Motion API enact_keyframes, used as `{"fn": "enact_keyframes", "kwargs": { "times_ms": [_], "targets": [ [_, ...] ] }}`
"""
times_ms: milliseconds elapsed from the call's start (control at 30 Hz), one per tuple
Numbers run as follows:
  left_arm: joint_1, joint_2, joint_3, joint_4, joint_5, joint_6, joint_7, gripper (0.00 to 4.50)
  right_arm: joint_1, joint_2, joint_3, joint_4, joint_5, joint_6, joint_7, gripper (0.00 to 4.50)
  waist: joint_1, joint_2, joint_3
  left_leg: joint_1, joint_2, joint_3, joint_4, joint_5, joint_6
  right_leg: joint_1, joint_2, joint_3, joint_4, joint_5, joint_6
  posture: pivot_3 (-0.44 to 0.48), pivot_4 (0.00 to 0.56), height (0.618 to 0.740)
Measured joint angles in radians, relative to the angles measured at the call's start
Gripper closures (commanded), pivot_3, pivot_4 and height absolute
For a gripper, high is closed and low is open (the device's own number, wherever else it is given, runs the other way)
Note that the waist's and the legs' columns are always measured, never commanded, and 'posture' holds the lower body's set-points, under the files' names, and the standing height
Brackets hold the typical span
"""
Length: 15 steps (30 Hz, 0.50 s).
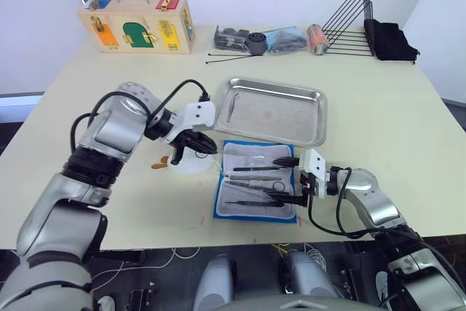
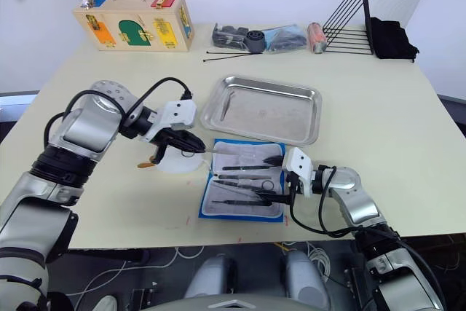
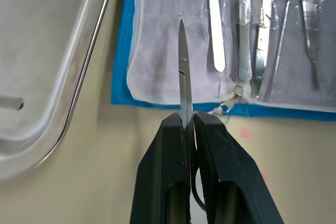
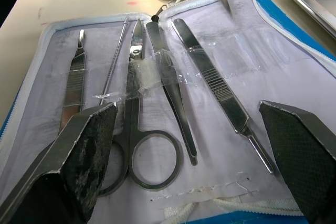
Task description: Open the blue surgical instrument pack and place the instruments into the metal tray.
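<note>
The blue surgical instrument pack [image 1: 256,189] lies open near the table's front edge, pale lining up. Several instruments [image 4: 173,87] sit in a row on it under clear straps, among them ring-handled scissors [image 4: 137,129]. My left gripper [image 3: 187,121] is shut on a pair of thin silver scissors [image 3: 182,72], blades pointing over the pack's left edge. My right gripper [image 4: 186,109] is open, its fingers spread wide at the pack's right side over the instrument handles. Just behind the pack stands the metal tray [image 1: 275,111], with one thin instrument [image 1: 229,109] at its left end.
A white round pouch [image 1: 195,163] lies under my left gripper, left of the pack. At the table's back are a wooden latch box [image 1: 137,27], dark clutter [image 1: 258,38], thin black rods [image 1: 226,56], a black wire rack [image 1: 349,23] and black cloth [image 1: 389,40].
</note>
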Motion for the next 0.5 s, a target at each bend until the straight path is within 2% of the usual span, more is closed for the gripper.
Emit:
{"fn": "enact_keyframes", "kwargs": {
  "times_ms": [233,333,500],
  "targets": [
    [-0.004,-0.011,0.056,-0.001,-0.071,0.09,0.024,4.46,0.0,0.001,0.0,0.001,0.0,0.0,0.0,0.0,0.0,0.0,0.0,0.0,0.0,0.0,0.0,0.0,0.0,0.0,0.0,0.0,0.0,0.0,0.0,0.0,0.15,0.74],
    [-0.022,-0.079,0.117,-0.003,-0.099,0.161,0.119,4.46,0.001,0.001,0.0,0.001,0.0,0.0,0.0,0.0,0.0,-0.002,-0.001,0.0,0.0,0.0,0.0,0.0,0.0,0.0,0.0,0.0,0.0,0.0,0.0,0.0,0.15,0.74],
    [-0.027,-0.228,0.17,-0.041,-0.103,0.285,0.368,4.46,0.001,0.002,0.0,0.001,0.0,-0.001,0.0,0.0,0.0,-0.002,-0.001,0.0,0.0,0.0,0.0,0.0,0.0,0.0,0.0,0.0,0.0,0.0,0.0,0.0,0.15,0.74]
  ]
}}
